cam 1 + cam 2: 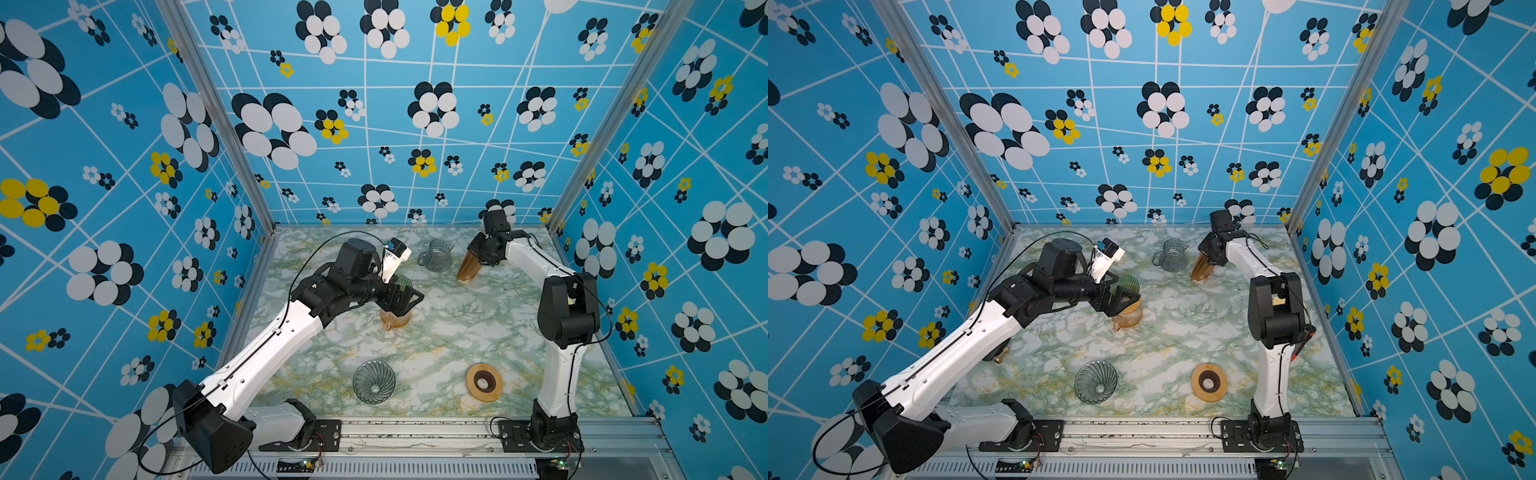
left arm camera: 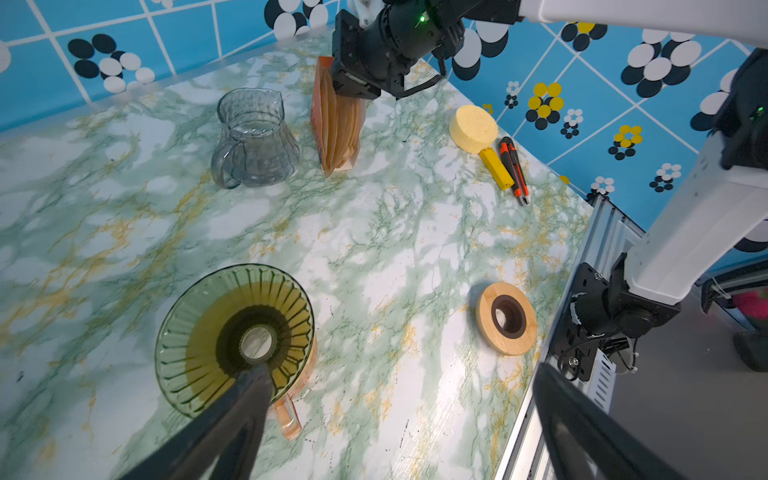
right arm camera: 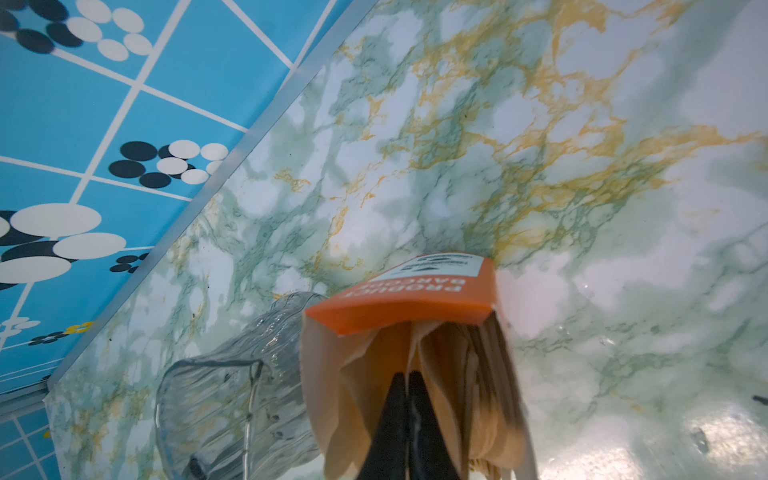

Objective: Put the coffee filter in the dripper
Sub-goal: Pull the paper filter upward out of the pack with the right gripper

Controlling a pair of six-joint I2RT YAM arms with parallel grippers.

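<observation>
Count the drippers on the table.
2: a green dripper on the orange jug, and a clear dripper alone at the front of the table. More may be hidden.

The green dripper (image 1: 406, 282) is mostly hidden by the left arm (image 1: 266, 357) in both top views; the pitcher (image 3: 232, 395) is cropped in the right wrist view.

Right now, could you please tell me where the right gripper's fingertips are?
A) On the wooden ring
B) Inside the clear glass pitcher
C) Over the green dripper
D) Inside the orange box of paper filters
D: in the right wrist view, the right gripper is closed among the brown paper filters inside the open orange box, which stands beside the clear glass pitcher.
</observation>
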